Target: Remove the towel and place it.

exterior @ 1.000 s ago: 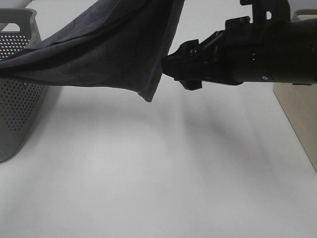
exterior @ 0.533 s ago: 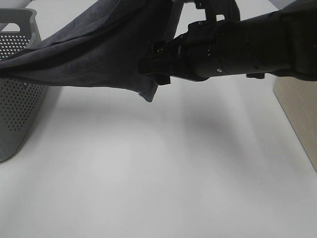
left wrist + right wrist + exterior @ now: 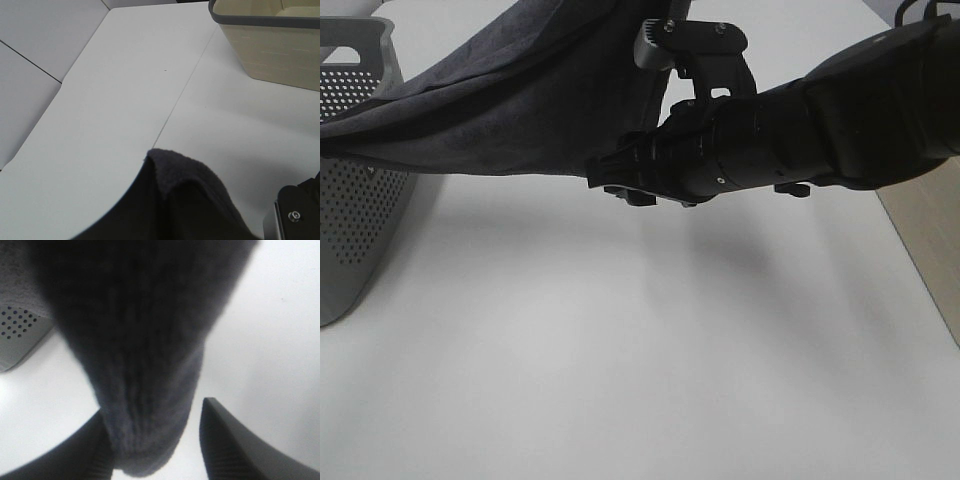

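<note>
While the towel (image 3: 520, 100) hangs clear of the white table (image 3: 620, 380), slung from the far edge of the high view down to the left and over the rim of the perforated grey basket (image 3: 355, 230), its top end runs out of frame, so what it hangs from can't be seen there. The basket is cut off too, at the left edge.

From the right, the right arm (image 3: 800, 140), big and black, reaches past the middle. The right gripper (image 3: 618, 183) sits right at the towel's low right-hand corner. From up here arm and cloth merge, dark on dark, so the fingertips are hard to pick out.

The right wrist view settles it: two dark fingers (image 3: 235, 445) stand spread, with the fuzzy hanging corner dropped between them. One finger lies against the cloth; the other shows a sliver of white table between itself and the towel. Spread around it, then, not pinching. That view is blurred close up, with a patch of the basket's perforated wall at its edge.

Over to the left gripper: it's out of the high view, and in its own wrist view a dark fold of towel bunches up right under the camera and buries the fingers. They're pressed together, with the cloth gathered there. Only a corner of black hardware with a screw (image 3: 295, 217) peeks out. Beyond, a cream bin (image 3: 270, 45) with a grey rim stands on the table, partly cropped.
</note>
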